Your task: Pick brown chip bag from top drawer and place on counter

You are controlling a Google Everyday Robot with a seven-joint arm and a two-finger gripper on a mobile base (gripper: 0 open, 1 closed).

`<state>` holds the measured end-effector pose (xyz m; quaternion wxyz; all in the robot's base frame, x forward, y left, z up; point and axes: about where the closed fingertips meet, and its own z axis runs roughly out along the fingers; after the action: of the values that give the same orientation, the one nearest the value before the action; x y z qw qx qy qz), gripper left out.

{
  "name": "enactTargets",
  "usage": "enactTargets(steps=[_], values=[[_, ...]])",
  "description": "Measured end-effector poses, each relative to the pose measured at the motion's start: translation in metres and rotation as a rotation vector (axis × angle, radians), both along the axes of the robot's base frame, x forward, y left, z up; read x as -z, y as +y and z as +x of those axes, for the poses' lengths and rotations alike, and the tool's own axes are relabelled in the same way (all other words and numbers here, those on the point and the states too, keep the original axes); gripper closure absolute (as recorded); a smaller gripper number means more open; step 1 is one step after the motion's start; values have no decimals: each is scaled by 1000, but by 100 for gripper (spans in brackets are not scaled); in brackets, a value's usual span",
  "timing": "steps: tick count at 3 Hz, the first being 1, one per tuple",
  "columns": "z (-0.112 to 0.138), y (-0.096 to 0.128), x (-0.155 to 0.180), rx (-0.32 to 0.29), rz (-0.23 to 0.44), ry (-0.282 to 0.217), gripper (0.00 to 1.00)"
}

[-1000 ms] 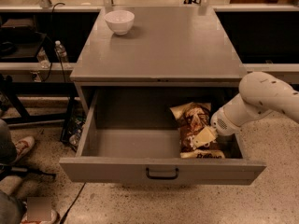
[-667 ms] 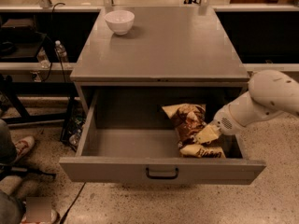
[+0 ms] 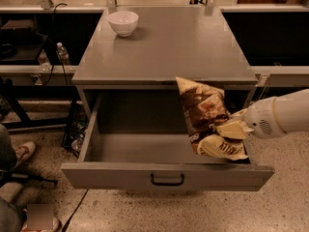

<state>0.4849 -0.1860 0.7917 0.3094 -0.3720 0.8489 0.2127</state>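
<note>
The top drawer (image 3: 120, 175) stands open at 6 o'clock. At 3 o'clock the gripper (image 3: 235, 128) pinches the brown chip bag (image 3: 203, 112), held upright over the drawer's right end. Beyond, the counter (image 3: 169, 52) carries a white bowl (image 3: 123, 22) at 11 o'clock.

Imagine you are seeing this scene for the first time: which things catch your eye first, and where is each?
The brown chip bag stands out, held upright over the right side of the open top drawer, its top corner level with the counter front edge. The gripper reaches in from the right, its jaws clamped on the bag's lower part. A white bowl sits at the counter's back left.
</note>
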Motion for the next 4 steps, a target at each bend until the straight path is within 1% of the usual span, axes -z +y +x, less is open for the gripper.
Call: enactTargets(steps=[1,2,3,4], values=[[-14,-14,-56,-5,-12,-145,100],[-14,-14,-56,-5,-12,-146,100],[-4,-7,-69,-33,-48,-192,100],[27,0,-99,-59,-111,-272,100]])
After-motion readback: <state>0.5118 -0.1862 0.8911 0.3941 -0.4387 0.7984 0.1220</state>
